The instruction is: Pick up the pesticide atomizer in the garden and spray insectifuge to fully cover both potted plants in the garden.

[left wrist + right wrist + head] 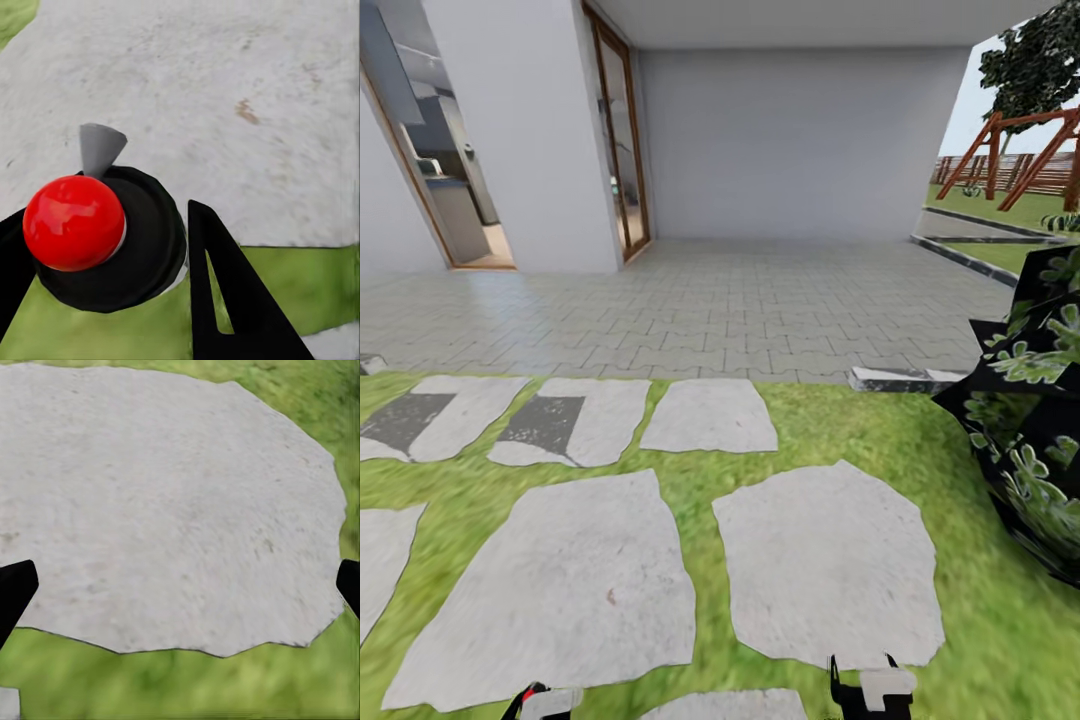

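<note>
The pesticide atomizer is in my left gripper. I stand on the garden lawn [695, 465] among pale stepping stones [825, 560], facing a paved porch. My left gripper [545, 702] and right gripper [872, 690] peek in at the bottom edge of the head view. In the right wrist view the right gripper [180, 585] is open, its black fingertips [13, 589] far apart over a stone slab. In the left wrist view the left gripper [105, 214] has its fingers [225, 300] around the atomizer, a red knob [73, 222] on a black disc. Only the left gripper holds anything.
A dark mass of pale-edged green leaves [1035, 420] stands close on the right; I cannot tell whether it is one of the potted plants. Ahead lie the tiled porch [710, 310], a grey wall and a wood-framed glass door [622, 140]. A wooden swing frame [1020, 150] stands far right.
</note>
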